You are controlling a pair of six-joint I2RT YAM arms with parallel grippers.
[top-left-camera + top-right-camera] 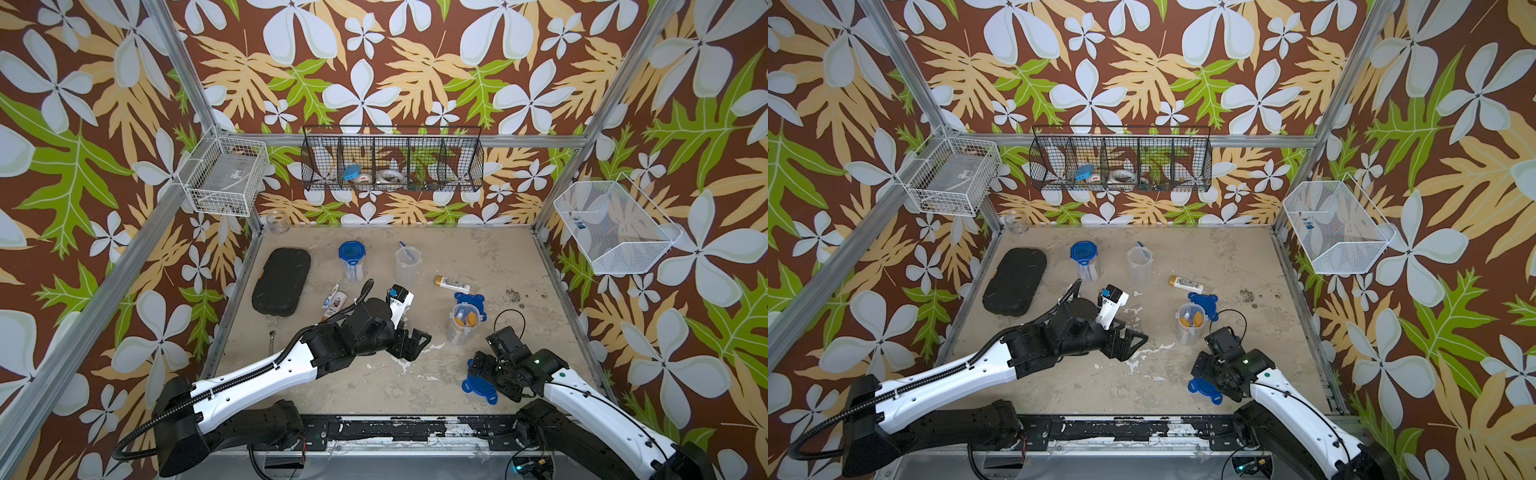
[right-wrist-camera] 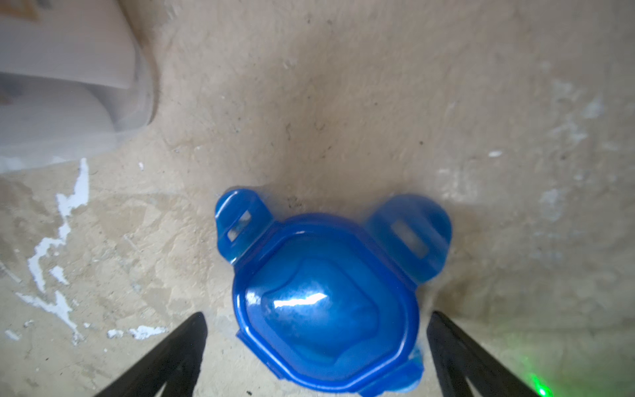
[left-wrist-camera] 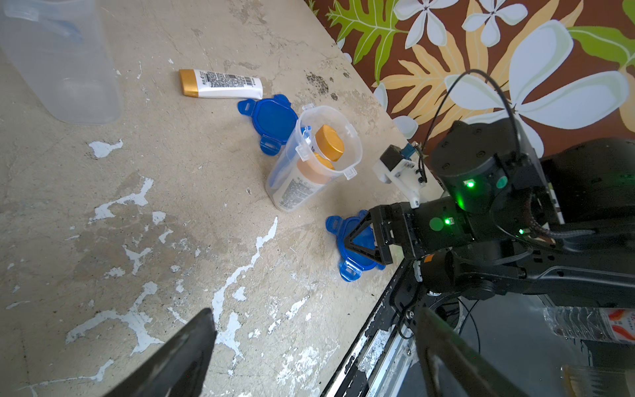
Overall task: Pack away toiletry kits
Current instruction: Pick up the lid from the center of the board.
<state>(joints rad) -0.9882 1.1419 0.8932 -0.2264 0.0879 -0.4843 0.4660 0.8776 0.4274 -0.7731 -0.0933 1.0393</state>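
Blue lid [image 2: 326,302], nearest you, lies flat on the table [image 1: 374,386] close to its front edge. Your right gripper [image 2: 318,316] hangs over it, jaws spread wide to either side and gripping nothing. The step in hand appears to be picking up this lid. The next move likely calls for a square descent and a close across the lid's body, not its tabs. Your left gripper [image 3: 314,312] hovers mid-table, likewise wide and empty.

Just beyond the lid stands a cup [image 1: 462,324], uncovered, holding two gold-capped bottles [image 3: 330,142]; a second lid [image 1: 469,300] touches its far side. Farther off lie a loose bottle [image 1: 452,283], a far cup [image 1: 408,270] with a toothbrush [image 1: 409,251], and a lidded cup [image 1: 352,259].

Bare table between the arms gives you room. The front edge and the near cup give little.
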